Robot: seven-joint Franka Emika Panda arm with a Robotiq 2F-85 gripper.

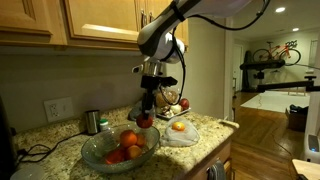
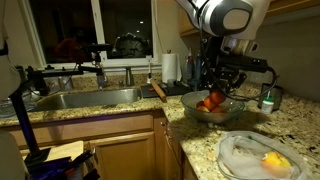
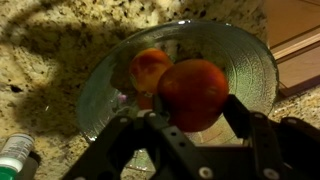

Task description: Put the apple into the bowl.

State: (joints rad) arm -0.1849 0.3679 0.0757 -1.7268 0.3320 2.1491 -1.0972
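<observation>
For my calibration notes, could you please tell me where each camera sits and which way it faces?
Exterior view: beside the counter, facing the wall cabinets; shows the arm and the gripper over the bowl.
Exterior view: across the counter, facing the sink and window; shows the arm and gripper from another side.
Wrist view: on the wrist, looking down past the fingers at the apple they grip.
Shared: all three see the bowl and apple.

A paper towel roll (image 2: 170,67) stands near the sink (image 2: 85,98).
</observation>
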